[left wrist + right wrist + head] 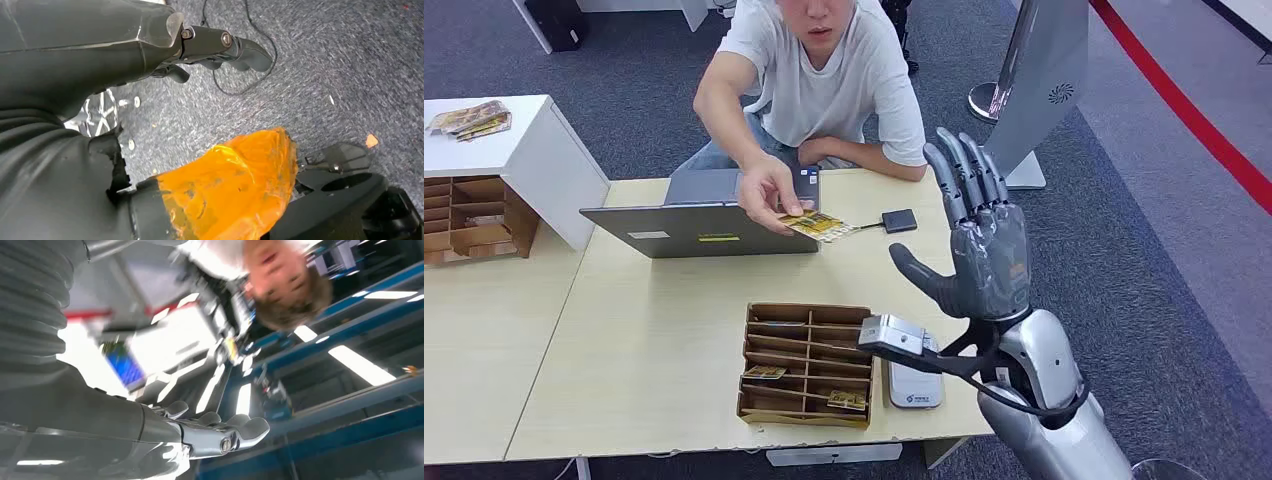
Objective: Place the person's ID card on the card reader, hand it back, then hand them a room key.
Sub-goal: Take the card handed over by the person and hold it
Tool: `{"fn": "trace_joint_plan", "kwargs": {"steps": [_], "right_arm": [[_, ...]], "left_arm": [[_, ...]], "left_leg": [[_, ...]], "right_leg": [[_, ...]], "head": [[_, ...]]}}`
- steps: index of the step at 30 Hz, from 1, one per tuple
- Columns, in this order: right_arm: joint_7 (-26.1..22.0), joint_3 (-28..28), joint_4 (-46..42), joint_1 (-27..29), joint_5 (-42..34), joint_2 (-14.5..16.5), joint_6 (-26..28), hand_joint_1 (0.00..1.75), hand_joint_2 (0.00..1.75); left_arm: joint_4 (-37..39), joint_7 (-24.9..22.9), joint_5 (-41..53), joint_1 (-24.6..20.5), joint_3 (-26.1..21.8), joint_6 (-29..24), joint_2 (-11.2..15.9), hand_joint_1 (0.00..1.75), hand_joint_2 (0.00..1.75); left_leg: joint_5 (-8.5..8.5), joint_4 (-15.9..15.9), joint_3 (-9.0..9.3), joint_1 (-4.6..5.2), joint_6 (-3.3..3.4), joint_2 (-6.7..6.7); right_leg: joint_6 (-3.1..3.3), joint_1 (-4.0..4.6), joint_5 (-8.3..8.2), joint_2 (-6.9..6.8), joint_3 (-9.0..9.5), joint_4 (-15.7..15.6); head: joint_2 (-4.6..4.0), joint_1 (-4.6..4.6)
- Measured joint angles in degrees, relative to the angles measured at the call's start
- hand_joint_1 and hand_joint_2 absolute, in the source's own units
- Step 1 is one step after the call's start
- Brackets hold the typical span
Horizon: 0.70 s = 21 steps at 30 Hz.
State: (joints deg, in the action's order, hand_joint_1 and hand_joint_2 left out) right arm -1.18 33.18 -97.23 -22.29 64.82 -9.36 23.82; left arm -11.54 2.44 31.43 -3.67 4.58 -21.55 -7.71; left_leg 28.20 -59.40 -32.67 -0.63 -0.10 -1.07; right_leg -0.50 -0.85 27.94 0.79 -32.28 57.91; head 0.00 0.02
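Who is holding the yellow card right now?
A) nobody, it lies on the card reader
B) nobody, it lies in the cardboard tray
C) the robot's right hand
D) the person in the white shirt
D: the person's hand pinches the yellow card above the table, while the robot's right hand is raised, fingers apart, holding nothing.

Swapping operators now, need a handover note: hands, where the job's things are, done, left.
Right hand: raised over the table's right side, fingers spread, holding nothing.
Left hand: hanging over carpet, holding nothing.
ID card: in the person's hand, held out above the laptop.
Card reader: near table edge, beside the cardboard tray with cards in it.
Done: nothing.
Left: take card, scan, return, hand over room key.
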Motion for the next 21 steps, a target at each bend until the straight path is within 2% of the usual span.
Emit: {"fn": "trace_joint_plan", "kwargs": {"steps": [7, 21], "right_arm": [[4.6, 0.6, 5.3, -3.0, 9.0, -1.7, 0.0, 0.00, 1.75], [5.9, 1.2, 8.5, -3.1, 10.6, -3.8, 0.1, 0.00, 1.75]], "left_arm": [[0.0, -0.6, 1.0, -0.6, 1.2, 1.0, 0.0, 0.00, 0.00], [0.0, -0.5, 2.1, -0.8, 2.1, 1.5, 0.3, 0.00, 0.00]], "left_leg": [[0.00, 0.0, 0.00, 0.00, 0.00, -0.02], [0.00, 0.0, 0.00, 0.00, 0.00, -0.01]], "right_leg": [[0.00, 0.00, 0.00, -0.01, 0.00, 0.0], [0.00, 0.00, 0.00, 0.00, -0.02, 0.0]], "head": [[0.00, 0.01], [0.00, 0.00]]}}
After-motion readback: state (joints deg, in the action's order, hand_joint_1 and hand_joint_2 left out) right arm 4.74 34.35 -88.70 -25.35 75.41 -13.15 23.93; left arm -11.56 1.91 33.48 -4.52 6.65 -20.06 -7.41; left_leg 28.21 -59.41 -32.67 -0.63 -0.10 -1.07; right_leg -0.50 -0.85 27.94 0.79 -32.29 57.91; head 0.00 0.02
